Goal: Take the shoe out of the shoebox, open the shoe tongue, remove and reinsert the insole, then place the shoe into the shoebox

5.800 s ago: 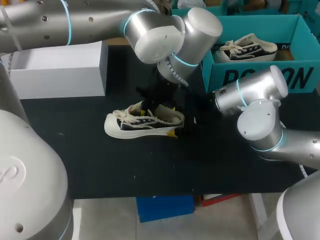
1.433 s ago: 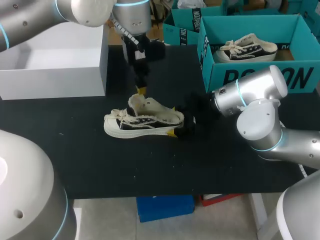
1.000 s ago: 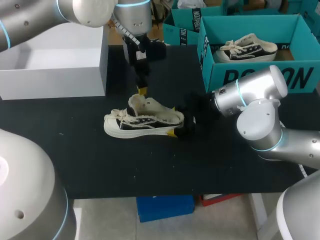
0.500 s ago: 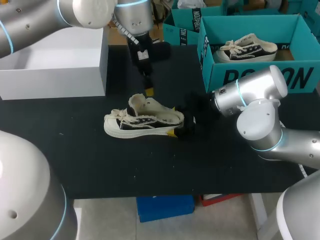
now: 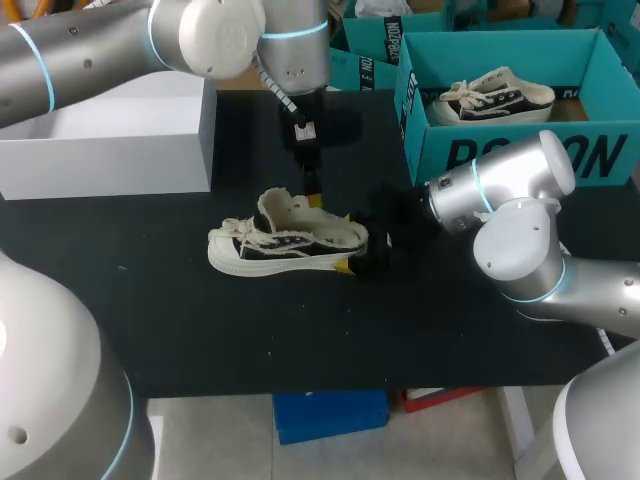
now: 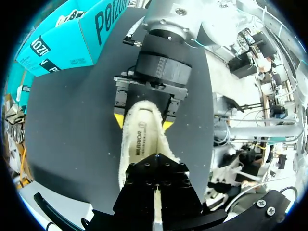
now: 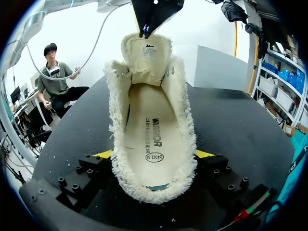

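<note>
Left arm point(image 5: 200, 30) — over shoe point(image 5: 285, 245) (tongue point(image 5: 272, 207), perhaps)

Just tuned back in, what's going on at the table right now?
The right gripper is shut on the heel end of the shoe, steadying it on the table. The tongue stands open and the insole lies inside. The left gripper, fingers together and empty, hangs just above the shoe's opening. The shoebox behind holds another shoe.
</note>
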`<state>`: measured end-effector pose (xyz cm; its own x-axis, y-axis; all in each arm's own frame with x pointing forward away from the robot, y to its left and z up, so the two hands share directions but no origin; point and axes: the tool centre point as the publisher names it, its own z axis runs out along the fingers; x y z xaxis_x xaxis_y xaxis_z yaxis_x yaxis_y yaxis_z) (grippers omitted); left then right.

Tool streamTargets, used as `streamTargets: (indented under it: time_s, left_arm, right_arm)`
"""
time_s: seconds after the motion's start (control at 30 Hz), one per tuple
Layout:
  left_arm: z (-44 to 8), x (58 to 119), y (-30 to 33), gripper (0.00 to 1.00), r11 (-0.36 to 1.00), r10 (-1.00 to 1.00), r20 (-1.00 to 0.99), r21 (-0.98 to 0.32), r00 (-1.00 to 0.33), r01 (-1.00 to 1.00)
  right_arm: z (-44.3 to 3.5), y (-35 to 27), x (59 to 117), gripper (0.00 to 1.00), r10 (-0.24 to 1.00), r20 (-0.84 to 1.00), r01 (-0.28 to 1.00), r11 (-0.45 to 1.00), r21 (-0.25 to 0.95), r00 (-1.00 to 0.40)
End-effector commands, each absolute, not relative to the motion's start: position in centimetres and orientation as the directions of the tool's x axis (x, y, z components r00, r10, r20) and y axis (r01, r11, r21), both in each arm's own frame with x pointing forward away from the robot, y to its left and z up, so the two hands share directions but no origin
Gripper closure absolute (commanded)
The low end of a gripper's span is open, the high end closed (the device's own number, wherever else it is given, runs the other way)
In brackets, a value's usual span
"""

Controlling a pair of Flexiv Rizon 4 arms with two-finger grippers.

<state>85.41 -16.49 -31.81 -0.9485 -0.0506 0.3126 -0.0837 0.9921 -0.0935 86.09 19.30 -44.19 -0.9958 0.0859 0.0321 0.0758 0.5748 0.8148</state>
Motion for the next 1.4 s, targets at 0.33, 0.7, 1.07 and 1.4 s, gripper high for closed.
streamTargets:
  time_s: [0.33, 0.7, 1.07, 1.4]
  left_arm:
    - [-35.0, 85.1, -16.1, 1.00, 0.992, -0.042, 0.358, -0.097, -0.933, -0.082]
    - [-36.9, 83.2, -15.5, 1.00, 0.994, -0.052, 0.386, -0.071, -0.921, -0.086]
    - [-38.5, 82.5, -15.0, 1.00, 0.994, -0.077, 0.385, -0.039, -0.920, -0.099]
    - [-39.4, 82.6, -15.2, 1.00, 0.994, -0.081, 0.389, -0.032, -0.918, -0.102]
  right_arm:
    - [-44.2, 19.3, 86.1, 1.00, 0.088, 0.032, 0.077, 0.575, 0.815, -0.996]
    - [-44.2, 19.3, 86.1, 1.00, 0.088, 0.032, 0.077, 0.575, 0.815, -0.996]
    - [-44.2, 19.3, 86.1, 1.00, 0.088, 0.032, 0.077, 0.575, 0.815, -0.996]
    - [-44.2, 19.3, 86.1, 1.00, 0.088, 0.032, 0.077, 0.575, 0.815, -0.996]
